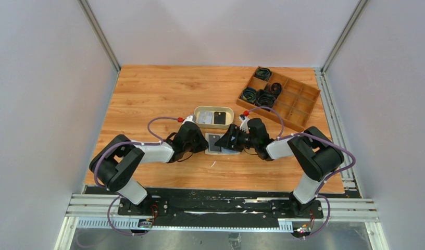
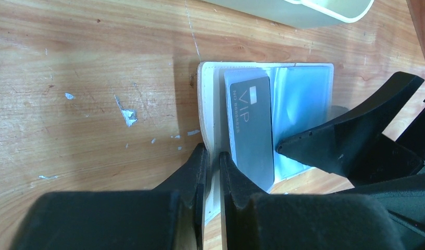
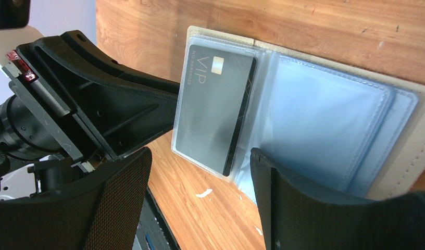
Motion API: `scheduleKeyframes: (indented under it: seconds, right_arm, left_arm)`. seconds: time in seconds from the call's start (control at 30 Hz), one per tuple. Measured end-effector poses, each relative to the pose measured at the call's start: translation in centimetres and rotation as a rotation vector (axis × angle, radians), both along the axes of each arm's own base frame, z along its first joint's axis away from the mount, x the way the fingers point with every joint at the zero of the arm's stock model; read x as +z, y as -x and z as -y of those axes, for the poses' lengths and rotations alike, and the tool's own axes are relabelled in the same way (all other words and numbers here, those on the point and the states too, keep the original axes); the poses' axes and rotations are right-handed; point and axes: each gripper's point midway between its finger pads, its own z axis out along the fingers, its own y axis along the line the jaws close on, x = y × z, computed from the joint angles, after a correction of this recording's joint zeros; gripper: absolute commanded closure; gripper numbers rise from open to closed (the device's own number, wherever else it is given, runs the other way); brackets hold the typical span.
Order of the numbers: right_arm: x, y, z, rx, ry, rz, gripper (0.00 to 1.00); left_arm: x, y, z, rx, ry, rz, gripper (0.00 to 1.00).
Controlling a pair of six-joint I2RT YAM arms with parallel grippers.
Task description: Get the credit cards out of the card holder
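The beige card holder (image 1: pixel 221 151) lies open on the table between my two grippers, its clear blue-tinted sleeves (image 3: pixel 330 120) fanned out. A dark grey credit card marked VIP (image 2: pixel 250 125) (image 3: pixel 213 104) sits in the leftmost sleeve. My left gripper (image 2: pixel 213 161) (image 1: pixel 204 143) is shut on the cream edge of the holder's left leaf (image 2: pixel 210 104). My right gripper (image 3: pixel 200 156) (image 1: pixel 232 138) is open, its jaws standing either side of the VIP card's near end. One of its fingers (image 2: pixel 346 140) rests on the sleeve just right of that card.
Just behind the holder stands an oval beige dish (image 1: pixel 200 112) (image 2: pixel 304 13) with a black card and a pale card in it. A brown wooden compartment tray (image 1: pixel 299 104) with coiled cables (image 1: pixel 265 96) sits at the back right. Small white scraps (image 2: pixel 128 115) lie on the wood.
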Motion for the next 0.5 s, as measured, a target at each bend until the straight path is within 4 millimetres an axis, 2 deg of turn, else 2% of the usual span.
scheduleKeyframes:
  seconds: [0.13,0.33,0.5]
  right_arm:
    - [0.00,0.00,-0.01,0.002,0.001,0.002,0.25]
    - [-0.02,0.00,0.00,0.005,0.003,0.008,0.25]
    - [-0.02,0.01,0.00,0.008,0.004,0.013,0.25]
  left_arm:
    - [-0.01,0.02,-0.01,-0.001,-0.008,-0.010,0.92]
    - [-0.04,0.02,-0.05,0.000,-0.013,-0.013,0.73]
    - [-0.17,-0.07,-0.40,0.008,-0.026,-0.011,0.66]
